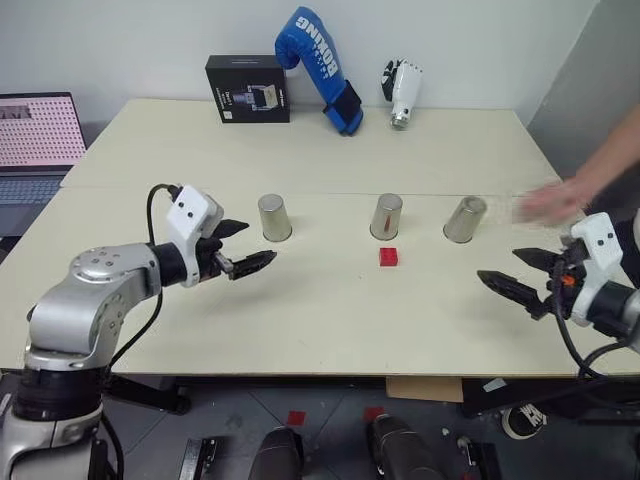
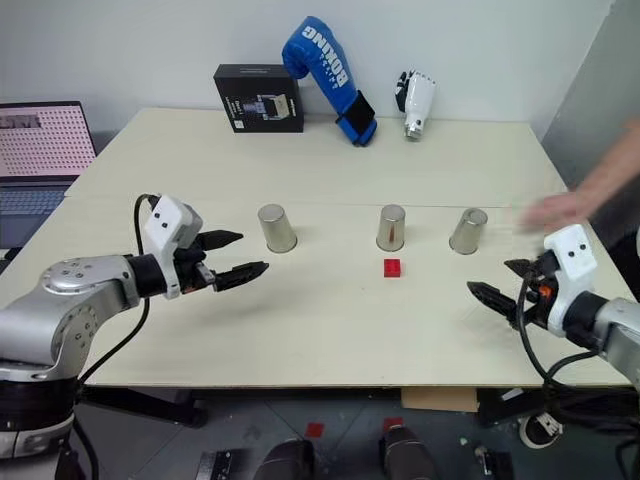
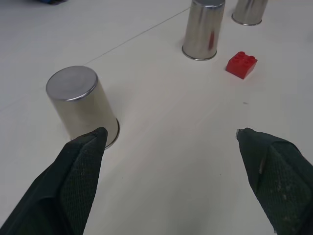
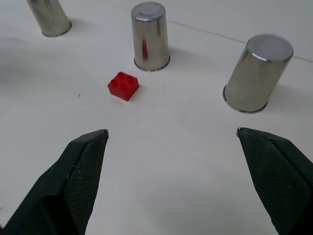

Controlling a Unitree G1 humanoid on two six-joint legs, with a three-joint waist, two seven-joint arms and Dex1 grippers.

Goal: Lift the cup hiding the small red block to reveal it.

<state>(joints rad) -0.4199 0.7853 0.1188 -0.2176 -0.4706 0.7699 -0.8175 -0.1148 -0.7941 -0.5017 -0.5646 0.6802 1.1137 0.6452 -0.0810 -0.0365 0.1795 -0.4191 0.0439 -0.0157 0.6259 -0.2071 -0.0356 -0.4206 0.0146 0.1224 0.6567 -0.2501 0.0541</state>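
While we are holding both arms above the table, our left gripper is hovering with its black fingers spread wide apart, gripping nothing; the left cup is standing upside down at about one o'clock from it, just beside its far finger but not touching. The small red block is lying uncovered on the tabletop, at about three o'clock from the left gripper and well apart from it. It is showing as a bright red brick with round studs on top, narrower than the cups. The middle cup is standing inverted just behind it, at twelve o'clock, mirroring a red streak. The right cup is standing upside down. Our right gripper is likewise gaping and empty, the block sitting at about ten o'clock from it. A person's hand is blurring beside the right cup.
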